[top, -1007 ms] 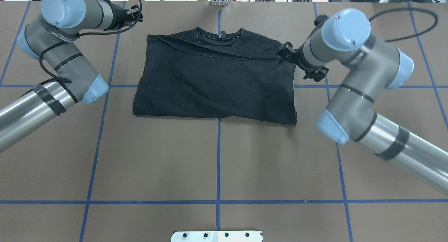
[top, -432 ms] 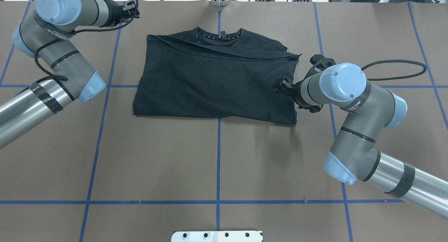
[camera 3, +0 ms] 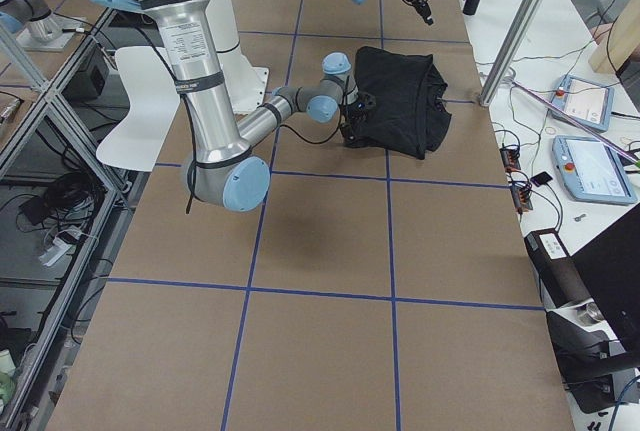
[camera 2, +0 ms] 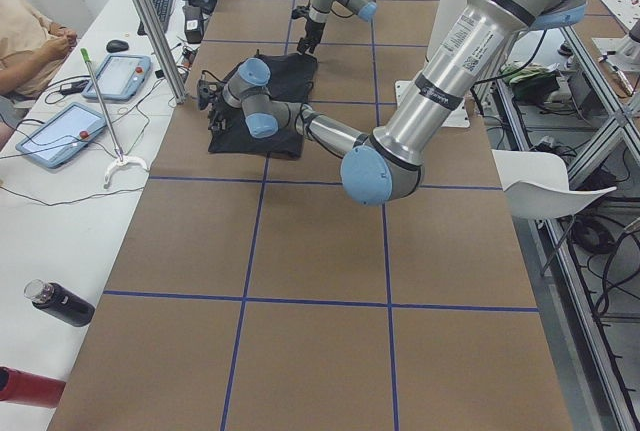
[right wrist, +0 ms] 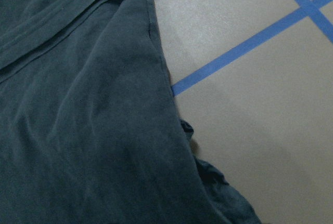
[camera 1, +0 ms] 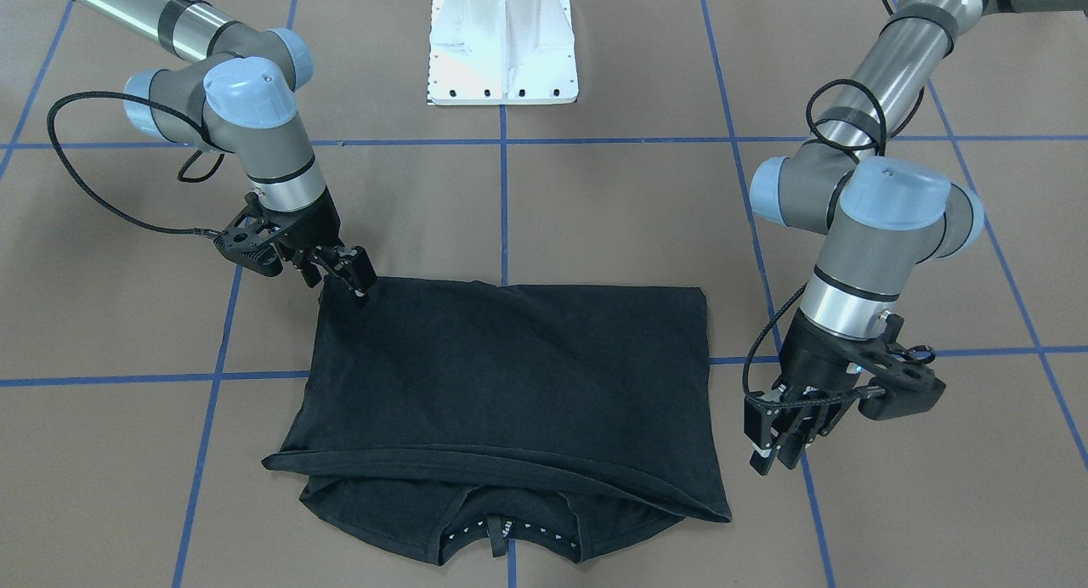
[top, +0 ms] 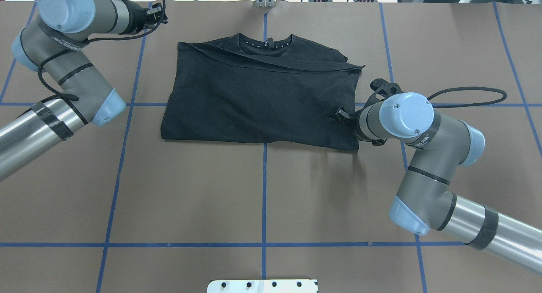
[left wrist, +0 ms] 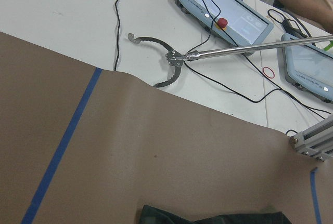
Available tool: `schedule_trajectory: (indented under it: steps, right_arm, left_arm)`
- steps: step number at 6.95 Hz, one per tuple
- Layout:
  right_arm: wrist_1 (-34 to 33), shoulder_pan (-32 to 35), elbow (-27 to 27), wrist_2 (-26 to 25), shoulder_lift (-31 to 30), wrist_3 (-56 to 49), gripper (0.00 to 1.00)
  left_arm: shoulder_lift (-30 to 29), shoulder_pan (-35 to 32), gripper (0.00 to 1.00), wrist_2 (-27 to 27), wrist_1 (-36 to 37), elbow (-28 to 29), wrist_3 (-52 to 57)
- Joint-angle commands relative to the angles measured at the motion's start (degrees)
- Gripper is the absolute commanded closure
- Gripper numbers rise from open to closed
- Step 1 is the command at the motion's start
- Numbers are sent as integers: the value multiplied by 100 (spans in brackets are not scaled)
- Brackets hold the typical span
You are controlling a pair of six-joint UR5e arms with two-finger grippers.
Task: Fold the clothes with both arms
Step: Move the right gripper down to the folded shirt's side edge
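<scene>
Exterior front-facing view: folded black T-shirt (camera 1: 501,384); right gripper (camera 1: 347,275), fingers parted, at its robot-side corner; left gripper (camera 1: 775,452), fingers narrowly parted, empty, just beside.

Overhead and front-facing views look steeply down on the worktop (top: 190,191) from opposite sides. The two side views sight along it from either end. Wrist views sit close above it. All include the T-shirt (top: 262,102).
</scene>
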Motion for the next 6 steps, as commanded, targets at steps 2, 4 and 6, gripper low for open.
schedule_trajectory:
  steps: [2,4,6]
  right_arm:
    - [0,-128,-1,-140,-130,-5,30]
    - [0,-207,-1,-229,-130,13,90]
    - [0,-189,51,-220,-139,-14,100]
  left_arm:
    - [23,24,53,2,0,3,0]
    - [67,15,53,2,-9,-5,0]
    - [76,24,53,2,-9,-5,-9]
